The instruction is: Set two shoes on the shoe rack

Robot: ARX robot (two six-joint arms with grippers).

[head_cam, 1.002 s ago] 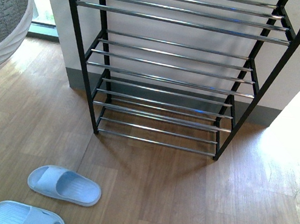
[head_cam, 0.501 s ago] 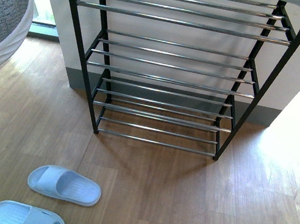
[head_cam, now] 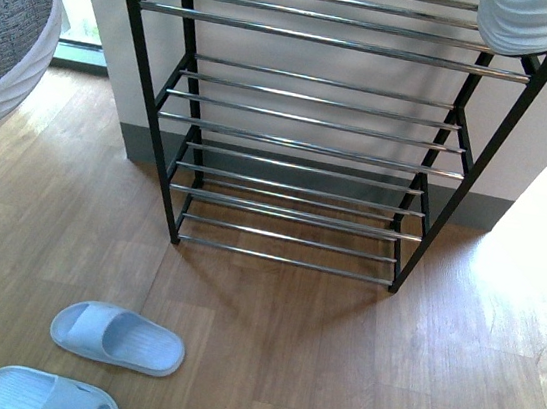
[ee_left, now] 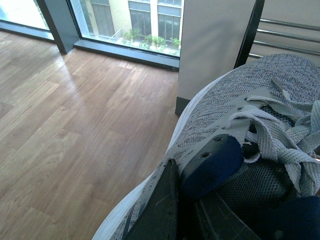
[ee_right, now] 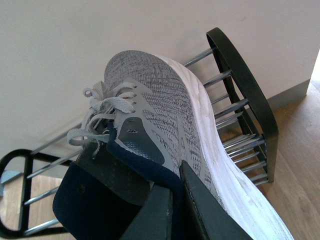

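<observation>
The right gripper clamps a grey sneaker, the shoe rack close beneath it. The left gripper clamps the other grey sneaker, rack just beyond.

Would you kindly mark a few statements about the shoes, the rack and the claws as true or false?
1. Two pale blue slides lie on the wooden floor. True.
2. The right claw grips a grey knit sneaker at its heel collar. True.
3. The left claw is empty. False: it is shut on the other grey sneaker.
4. A slide lies on the shoe rack. False: both are on the floor in front of it.
5. The other grey sneaker hangs over the rack's top. False: the front view shows it left of the rack, apart from it.
</observation>
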